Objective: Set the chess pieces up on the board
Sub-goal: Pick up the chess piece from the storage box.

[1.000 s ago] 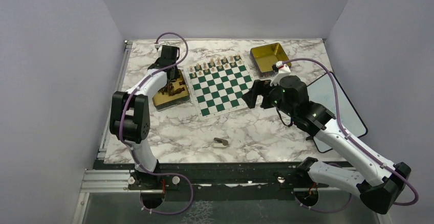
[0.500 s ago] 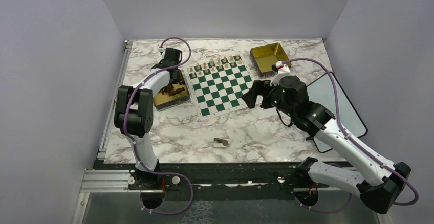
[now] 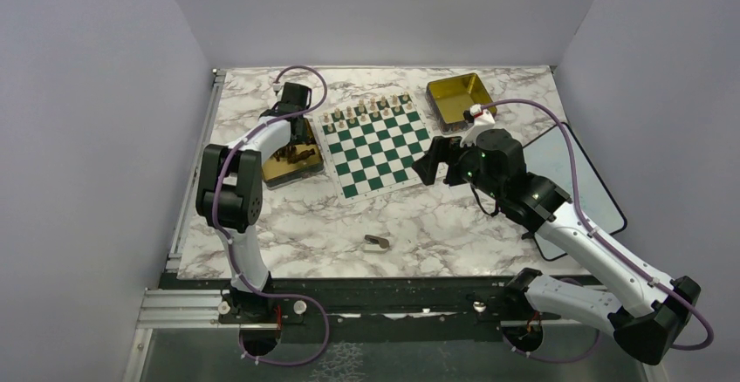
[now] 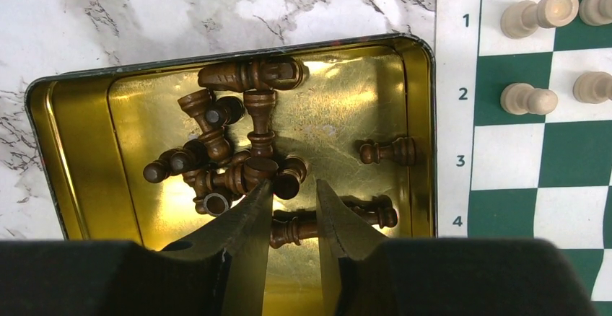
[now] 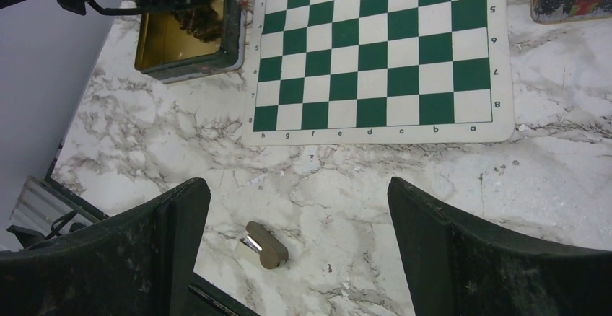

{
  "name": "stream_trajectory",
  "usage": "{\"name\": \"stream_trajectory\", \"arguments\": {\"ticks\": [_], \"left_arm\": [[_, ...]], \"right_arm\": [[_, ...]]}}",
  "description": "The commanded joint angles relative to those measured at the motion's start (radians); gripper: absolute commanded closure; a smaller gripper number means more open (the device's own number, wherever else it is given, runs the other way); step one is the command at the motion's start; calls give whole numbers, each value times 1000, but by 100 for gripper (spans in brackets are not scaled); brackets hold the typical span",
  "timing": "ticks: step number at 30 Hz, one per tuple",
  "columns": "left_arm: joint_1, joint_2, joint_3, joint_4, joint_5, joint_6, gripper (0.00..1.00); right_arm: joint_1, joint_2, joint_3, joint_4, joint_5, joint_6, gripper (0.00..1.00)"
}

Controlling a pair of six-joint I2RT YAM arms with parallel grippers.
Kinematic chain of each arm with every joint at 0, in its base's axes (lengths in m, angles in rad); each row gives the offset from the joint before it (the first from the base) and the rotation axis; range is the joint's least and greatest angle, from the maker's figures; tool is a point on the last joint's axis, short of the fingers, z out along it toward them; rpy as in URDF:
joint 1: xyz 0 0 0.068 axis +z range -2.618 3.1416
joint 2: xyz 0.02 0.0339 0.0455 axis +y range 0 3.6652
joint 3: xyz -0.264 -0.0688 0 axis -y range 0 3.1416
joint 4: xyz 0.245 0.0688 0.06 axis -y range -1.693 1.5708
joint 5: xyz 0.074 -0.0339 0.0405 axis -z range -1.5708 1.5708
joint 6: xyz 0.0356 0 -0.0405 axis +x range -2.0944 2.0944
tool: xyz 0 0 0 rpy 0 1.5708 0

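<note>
Narrowed since a second ago, left hand (image 4: 294, 185) dips into gold square tin (image 4: 79, 150) where dark brown chess pieces (image 4: 260, 125) lie toppled, pointing all ways; grip unclear. Right hand (image 5: 294, 186) gapes wide near green-checked board (image 5: 375, 56).

The board (image 4: 534, 150) runs off the frame's edge — the left gripper (image 4: 294, 186) hides some chess pieces (image 4: 260, 125).

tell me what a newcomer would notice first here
The green-and-white board sits mid-table with pale pieces lined only along its far edge. Left of it, the left gripper is down in a gold tin heaped with dark chess pieces. The right gripper hangs wide open by the board's right edge.
</note>
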Motion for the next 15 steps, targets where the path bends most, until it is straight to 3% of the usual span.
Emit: {"name": "stream_trajectory", "arguments": {"ticks": [1, 15], "left_arm": [[5, 23, 44, -6, -9, 18, 71], [8, 54, 74, -5, 6, 39, 74]], "right_arm": [[4, 7, 7, 4, 2, -2, 1], [4, 22, 28, 12, 17, -28, 1]]}}
